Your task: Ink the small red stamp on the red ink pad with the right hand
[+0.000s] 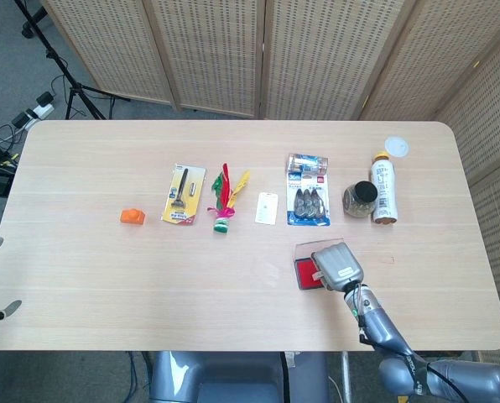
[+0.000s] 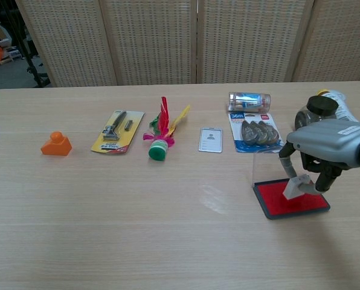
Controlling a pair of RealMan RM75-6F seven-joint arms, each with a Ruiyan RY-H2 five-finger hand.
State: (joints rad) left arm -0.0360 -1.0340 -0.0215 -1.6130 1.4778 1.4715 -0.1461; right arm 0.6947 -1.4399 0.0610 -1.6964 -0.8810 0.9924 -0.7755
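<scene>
The grey right hand (image 2: pixel 325 151) is pinching the small red stamp (image 2: pixel 293 186) and pressing it onto the rectangular red ink pad (image 2: pixel 278 201). The pad is lying on the wooden bench (image 2: pixel 138 217), just in front of the blister pack of correction tapes (image 2: pixel 255 131), with its clear lid (image 2: pixel 268 164) standing open. Left hand just visible at the left edge of the head view.

The right hand (image 2: pixel 321 158) hangs low at the near right of the table, palm down, fingers (image 2: pixel 287 164) curled downward, pinching the small stamp (image 2: pixel 293 187); the forearm runs back toward the near edge.
</scene>
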